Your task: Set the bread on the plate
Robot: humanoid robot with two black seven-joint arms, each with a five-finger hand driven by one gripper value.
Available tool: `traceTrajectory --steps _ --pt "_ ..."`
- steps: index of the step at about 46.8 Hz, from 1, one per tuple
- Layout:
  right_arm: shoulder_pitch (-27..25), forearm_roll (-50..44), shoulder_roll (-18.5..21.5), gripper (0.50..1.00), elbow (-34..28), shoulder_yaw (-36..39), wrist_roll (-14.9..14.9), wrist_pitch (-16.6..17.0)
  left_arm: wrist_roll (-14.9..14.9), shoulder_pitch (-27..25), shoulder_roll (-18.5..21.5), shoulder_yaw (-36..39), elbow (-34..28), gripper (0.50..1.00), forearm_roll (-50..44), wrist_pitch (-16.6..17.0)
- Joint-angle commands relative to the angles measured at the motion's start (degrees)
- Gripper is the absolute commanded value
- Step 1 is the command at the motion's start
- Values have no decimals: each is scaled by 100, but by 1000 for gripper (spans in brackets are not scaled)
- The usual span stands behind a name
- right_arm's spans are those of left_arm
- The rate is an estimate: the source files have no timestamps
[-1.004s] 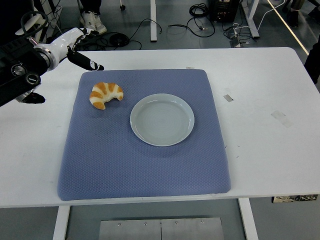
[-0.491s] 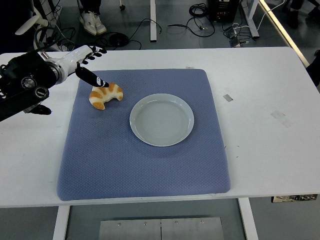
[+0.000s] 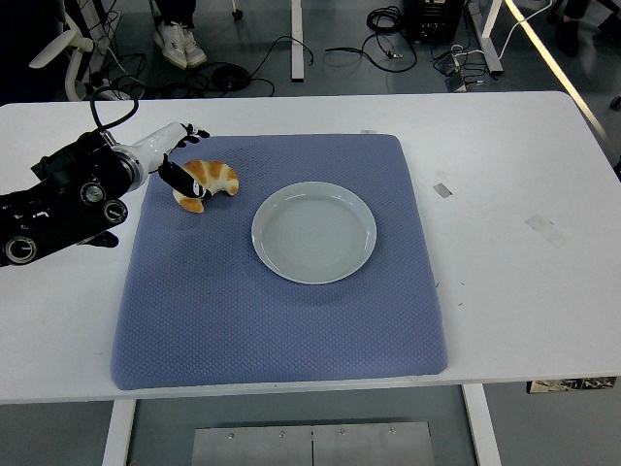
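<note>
Head view: left hand at the bread, plate bare.

The white table (image 3: 505,291) carries a blue mat (image 3: 281,320) with wide bare margins to its right and left. The pale plate (image 3: 314,232) sits mid-mat, open mat all round it. The left hand (image 3: 175,160) reaches in over the mat's far-left edge, fingers spread around the bread (image 3: 211,181), thumb lying across it, not visibly closed. The bread lies near the mat's far-left corner, apart from the plate.
</note>
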Motion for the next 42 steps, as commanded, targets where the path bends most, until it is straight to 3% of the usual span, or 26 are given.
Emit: traceTrajectory --steps 1,42 --pt "-1 0 0 1000 0 0 -1 0 3 -80 5 -26 -4 919 52 -4" --pt "-1 0 0 1000 0 0 -1 0 187 -72 5 158 -110 902 624 -39"
